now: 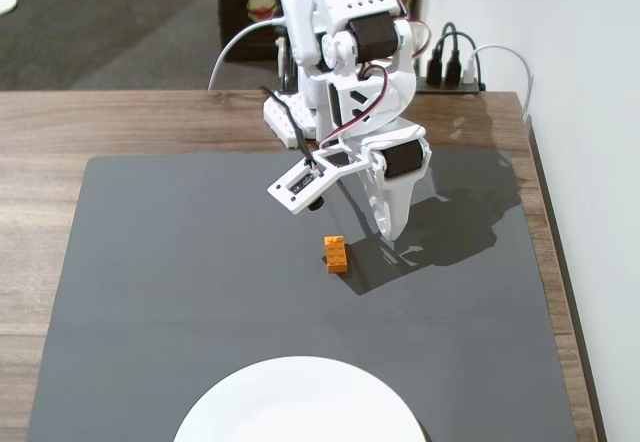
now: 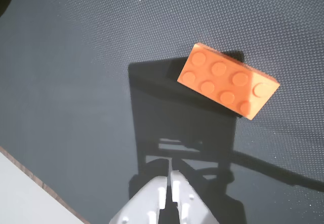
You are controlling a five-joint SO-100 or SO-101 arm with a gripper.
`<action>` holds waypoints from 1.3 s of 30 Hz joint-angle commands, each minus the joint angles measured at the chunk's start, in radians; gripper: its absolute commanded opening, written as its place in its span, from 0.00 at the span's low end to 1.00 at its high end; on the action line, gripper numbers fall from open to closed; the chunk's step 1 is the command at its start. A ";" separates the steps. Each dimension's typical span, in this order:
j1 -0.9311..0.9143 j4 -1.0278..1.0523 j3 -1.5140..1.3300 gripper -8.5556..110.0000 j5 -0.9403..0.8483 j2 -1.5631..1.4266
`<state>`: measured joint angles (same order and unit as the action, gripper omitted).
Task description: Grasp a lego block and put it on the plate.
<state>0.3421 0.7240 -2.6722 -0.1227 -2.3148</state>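
Orange lego block (image 2: 228, 80) lies mid-mat (image 1: 200, 282).

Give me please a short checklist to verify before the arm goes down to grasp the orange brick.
1. Gripper open for the grasp: not ok, fingers look together in the wrist view.
2. Lego block free on the mat, nothing touching: ok.
3. Gripper over the block: not ok, block lies off to one side.
4. Jaws lined up with the block's narrow sides: cannot tell.
5. Plate clear to receive: ok, visible part bare.
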 commanded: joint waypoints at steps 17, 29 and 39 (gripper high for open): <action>-0.041 0.021 0.063 0.08 -0.008 0.031; -0.054 0.043 0.069 0.08 -0.140 0.046; -0.057 0.067 0.061 0.08 -0.325 0.057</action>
<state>0.2899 0.7885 -2.6461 -0.4065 -2.2565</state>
